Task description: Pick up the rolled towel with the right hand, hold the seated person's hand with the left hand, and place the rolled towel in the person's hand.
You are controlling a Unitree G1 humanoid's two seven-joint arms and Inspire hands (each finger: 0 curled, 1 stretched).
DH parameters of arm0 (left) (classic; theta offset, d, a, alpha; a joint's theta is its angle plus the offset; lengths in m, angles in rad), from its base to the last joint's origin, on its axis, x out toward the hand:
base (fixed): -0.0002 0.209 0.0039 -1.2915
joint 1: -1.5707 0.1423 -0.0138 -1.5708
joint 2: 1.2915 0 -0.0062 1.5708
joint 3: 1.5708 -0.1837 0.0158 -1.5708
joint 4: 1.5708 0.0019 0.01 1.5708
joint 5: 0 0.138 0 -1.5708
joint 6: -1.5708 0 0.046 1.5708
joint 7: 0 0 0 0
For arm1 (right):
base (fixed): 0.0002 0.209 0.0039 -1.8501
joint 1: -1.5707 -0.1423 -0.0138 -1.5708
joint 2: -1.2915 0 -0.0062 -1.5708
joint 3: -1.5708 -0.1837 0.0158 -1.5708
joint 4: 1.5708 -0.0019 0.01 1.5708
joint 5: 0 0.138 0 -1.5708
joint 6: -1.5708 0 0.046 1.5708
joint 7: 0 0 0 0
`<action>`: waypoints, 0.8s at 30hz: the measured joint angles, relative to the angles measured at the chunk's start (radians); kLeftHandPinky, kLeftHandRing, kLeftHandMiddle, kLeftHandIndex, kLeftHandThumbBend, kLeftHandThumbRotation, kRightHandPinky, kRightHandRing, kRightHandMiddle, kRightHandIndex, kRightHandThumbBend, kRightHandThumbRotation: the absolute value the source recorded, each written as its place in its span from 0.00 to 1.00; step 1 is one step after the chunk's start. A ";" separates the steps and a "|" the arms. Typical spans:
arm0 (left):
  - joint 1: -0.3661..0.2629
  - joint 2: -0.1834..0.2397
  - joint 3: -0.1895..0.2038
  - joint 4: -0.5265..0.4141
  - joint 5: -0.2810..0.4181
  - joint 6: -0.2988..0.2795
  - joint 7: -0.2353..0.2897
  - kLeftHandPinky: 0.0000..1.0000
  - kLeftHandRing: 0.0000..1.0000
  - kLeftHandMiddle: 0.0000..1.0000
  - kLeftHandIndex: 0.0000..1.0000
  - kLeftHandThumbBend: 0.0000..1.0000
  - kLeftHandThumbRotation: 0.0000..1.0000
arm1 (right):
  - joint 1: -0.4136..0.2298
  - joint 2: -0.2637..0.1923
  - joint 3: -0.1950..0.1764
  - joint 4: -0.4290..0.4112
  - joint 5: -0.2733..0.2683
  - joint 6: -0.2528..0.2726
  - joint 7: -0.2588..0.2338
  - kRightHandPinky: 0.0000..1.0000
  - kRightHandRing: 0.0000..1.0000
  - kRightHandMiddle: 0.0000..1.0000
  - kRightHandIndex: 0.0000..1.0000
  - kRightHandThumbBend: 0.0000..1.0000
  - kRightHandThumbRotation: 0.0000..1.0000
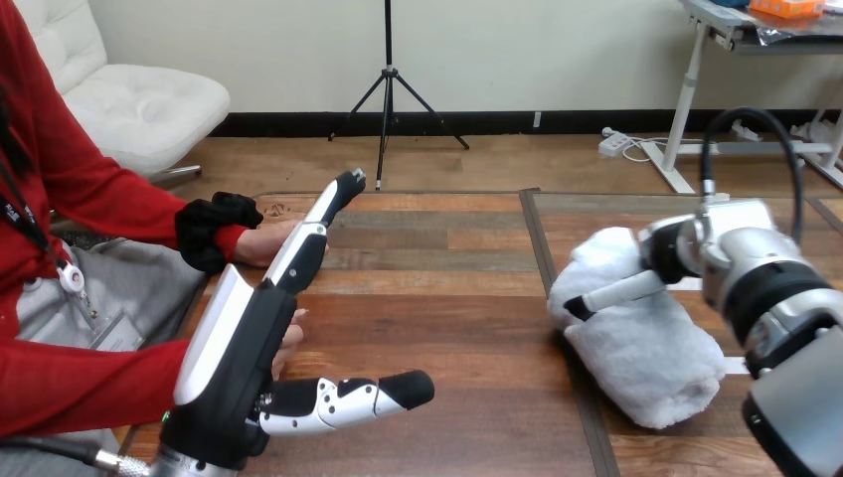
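My left robot hand (239,343) stands at the left side of the surface (447,288). It is released, with fingers straight and pointing far and the thumb out to the right. The person's farther hand (266,243) lies just left of those fingers, and their nearer hand (294,338) is by my palm. I cannot tell whether either touches me. Bare wood lies open across the middle. On the right lies the rolled towel (646,358), with my right robot hand (668,256) against its far upper side. I cannot tell whether that hand grasps it.
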 measured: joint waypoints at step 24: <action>0.018 -0.015 0.001 -0.012 0.004 0.000 0.000 0.97 0.95 0.96 0.97 1.00 0.58 | -0.002 0.050 0.059 0.013 -0.017 0.029 -0.032 0.67 0.89 0.97 0.96 1.00 1.00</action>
